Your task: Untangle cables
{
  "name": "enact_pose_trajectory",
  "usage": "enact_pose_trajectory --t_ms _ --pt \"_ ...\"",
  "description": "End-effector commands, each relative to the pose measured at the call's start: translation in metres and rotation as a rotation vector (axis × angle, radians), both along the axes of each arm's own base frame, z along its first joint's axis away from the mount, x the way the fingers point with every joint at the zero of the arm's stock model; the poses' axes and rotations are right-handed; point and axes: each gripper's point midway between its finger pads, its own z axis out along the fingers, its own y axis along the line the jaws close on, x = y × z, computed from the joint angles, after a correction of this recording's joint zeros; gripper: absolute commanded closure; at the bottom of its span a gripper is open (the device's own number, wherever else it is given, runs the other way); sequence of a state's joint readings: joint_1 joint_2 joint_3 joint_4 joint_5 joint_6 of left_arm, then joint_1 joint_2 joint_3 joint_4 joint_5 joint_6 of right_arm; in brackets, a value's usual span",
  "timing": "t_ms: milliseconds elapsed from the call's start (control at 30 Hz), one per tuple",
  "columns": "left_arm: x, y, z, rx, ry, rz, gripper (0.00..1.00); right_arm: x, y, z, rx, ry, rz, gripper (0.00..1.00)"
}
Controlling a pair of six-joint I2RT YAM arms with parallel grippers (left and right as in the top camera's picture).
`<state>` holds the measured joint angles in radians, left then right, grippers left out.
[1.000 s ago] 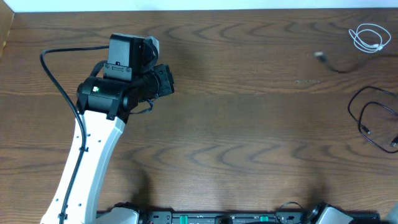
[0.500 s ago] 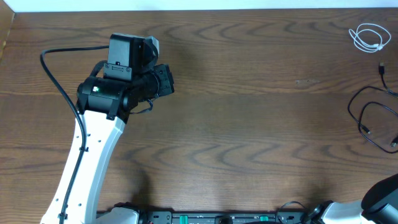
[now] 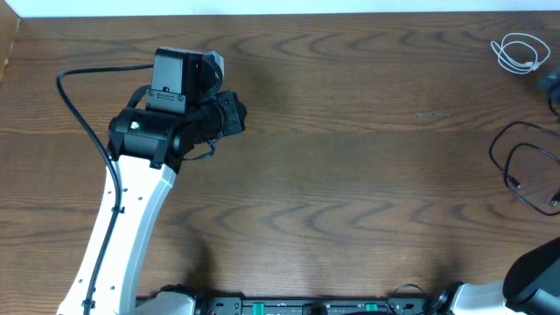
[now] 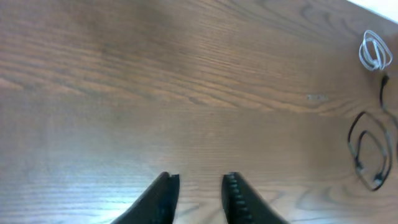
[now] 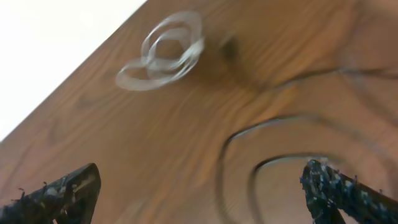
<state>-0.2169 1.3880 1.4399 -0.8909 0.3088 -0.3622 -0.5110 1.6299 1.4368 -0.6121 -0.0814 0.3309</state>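
The white cable lies in a small coil at the table's far right corner. It also shows as the white cable and, blurred, as the white cable. The black cable lies in loose loops below it, apart from it, and shows as the black cable and the black cable. My left gripper hovers over bare wood far to the left, its jaws a little open and empty. My right gripper is wide open above the black loops, holding nothing.
The left arm reaches up from the front left, with its own thick black wire looping beside it. Part of the right arm shows at the front right corner. The table's back edge runs just behind the white coil.
The black cable's loose end has swept from the table's back right to the right edge. The right arm has come into view at the front right corner. The left arm has stayed put.
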Motion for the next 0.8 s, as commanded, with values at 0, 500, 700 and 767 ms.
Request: enact_pose_trajectory --t_ms 0,500,700,767 --pt "0.0 0.003 -0.007 0.015 0.015 0.001 0.6 0.014 0.048 -0.002 0.082 -0.005 0.127 0.01" --pt "0.0 0.003 -0.007 0.015 0.016 0.001 0.04 -0.017 0.063 -0.02 -0.11 0.241 0.024 0.01" --pt "0.0 0.003 -0.007 0.016 0.016 0.001 0.02 -0.047 -0.007 0.016 -0.272 0.206 -0.244 0.01" --pt "0.0 0.003 -0.007 0.015 0.014 0.002 0.02 -0.053 -0.029 0.027 -0.315 0.177 -0.322 0.01"
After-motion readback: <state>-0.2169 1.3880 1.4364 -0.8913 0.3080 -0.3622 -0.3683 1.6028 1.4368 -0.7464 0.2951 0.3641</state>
